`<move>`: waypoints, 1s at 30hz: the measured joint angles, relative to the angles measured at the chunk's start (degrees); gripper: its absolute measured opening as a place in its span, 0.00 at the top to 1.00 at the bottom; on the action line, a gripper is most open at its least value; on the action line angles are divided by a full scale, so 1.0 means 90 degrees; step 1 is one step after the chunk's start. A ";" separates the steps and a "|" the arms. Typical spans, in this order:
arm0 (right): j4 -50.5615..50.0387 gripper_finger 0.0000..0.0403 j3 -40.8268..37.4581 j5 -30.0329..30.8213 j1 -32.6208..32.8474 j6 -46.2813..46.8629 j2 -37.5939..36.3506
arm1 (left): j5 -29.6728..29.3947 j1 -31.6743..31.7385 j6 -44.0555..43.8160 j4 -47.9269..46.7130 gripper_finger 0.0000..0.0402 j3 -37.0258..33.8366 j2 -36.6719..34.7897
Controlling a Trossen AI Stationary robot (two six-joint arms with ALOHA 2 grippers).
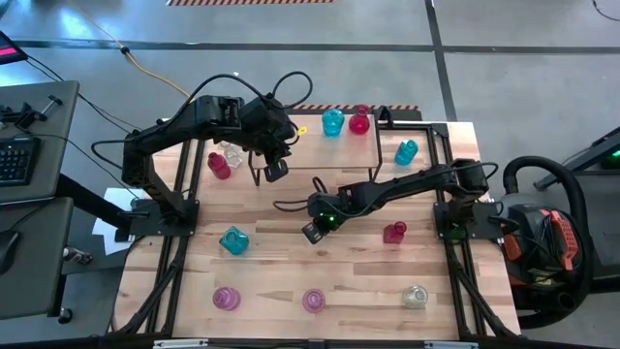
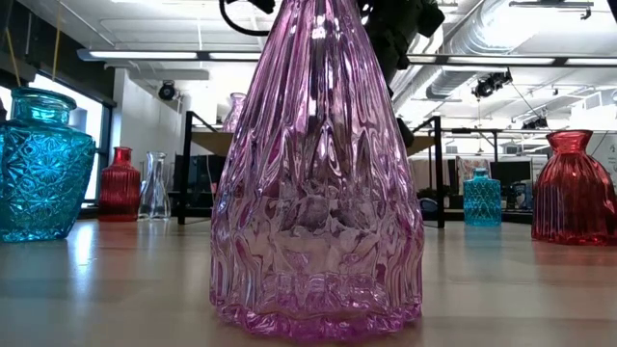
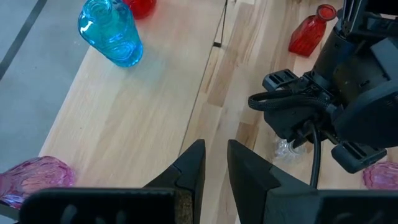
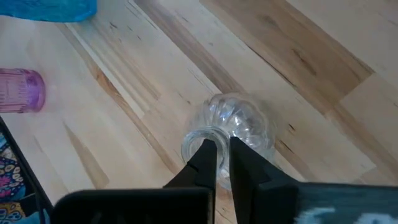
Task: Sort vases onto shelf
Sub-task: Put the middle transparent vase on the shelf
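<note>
Closest to me in the low view stands a big pink vase (image 2: 316,183), filling the middle of the picture.

I count three vases, a teal vase (image 1: 332,122), a red vase (image 1: 359,121) and a pink vase, up on the shelf (image 1: 320,150); I judge most of the sorting remains, with many others scattered over the table (image 1: 291,291).

Through the right wrist camera, my right gripper (image 4: 216,163) has its fingers pinched on the rim of a clear vase (image 4: 236,127).

Through the left wrist camera, the left gripper (image 3: 214,168) hovers over the shelf, nearly closed and empty.
</note>
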 joint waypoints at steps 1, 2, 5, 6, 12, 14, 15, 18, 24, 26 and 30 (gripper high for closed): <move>-0.0005 0.99 0.0000 0.0002 0.0000 0.0026 0.0000 | 0.0000 0.0000 0.0000 0.0000 0.86 0.0000 0.0000; -0.0009 0.99 0.0000 0.0005 -0.0005 0.0043 0.0002 | 0.0000 0.0000 0.0000 -0.0002 0.86 0.0000 0.0000; -0.0010 0.99 -0.0002 -0.0003 -0.0017 0.0062 0.0005 | 0.0000 -0.0001 0.0000 -0.0002 0.86 0.0000 0.0000; -0.0006 0.99 -0.0004 -0.0009 -0.0020 0.0081 0.0004 | 0.0000 0.0000 -0.0001 -0.0001 0.86 0.0000 0.0000; -0.0390 1.00 0.0224 -0.0103 -0.0069 -0.0006 0.0025 | 0.0000 0.0000 -0.0001 -0.0001 0.86 0.0000 0.0000; -0.0777 1.00 0.0417 -0.0077 -0.0120 -0.0135 0.0039 | 0.0000 0.0000 -0.0002 -0.0001 0.86 0.0000 0.0000; -0.0973 1.00 0.0528 -0.0069 -0.0151 -0.0207 0.0054 | 0.0000 0.0000 -0.0001 -0.0001 0.86 0.0000 0.0000; -0.1316 1.00 0.0899 -0.0065 -0.0259 -0.0463 0.0054 | 0.0000 -0.0002 -0.0001 0.0000 0.86 0.0000 0.0000; -0.1982 1.00 0.1570 -0.0081 -0.0456 -0.1024 0.0046 | 0.0000 0.0000 -0.0001 -0.0001 0.86 0.0000 0.0000; -0.2232 1.00 0.1836 -0.0092 -0.0536 -0.1254 0.0044 | 0.0000 0.0000 0.0000 0.0000 0.86 0.0000 0.0000; -0.2816 1.00 0.2373 -0.0095 -0.0739 -0.1734 0.0040 | 0.0000 0.0000 -0.0002 0.0000 0.86 0.0000 0.0000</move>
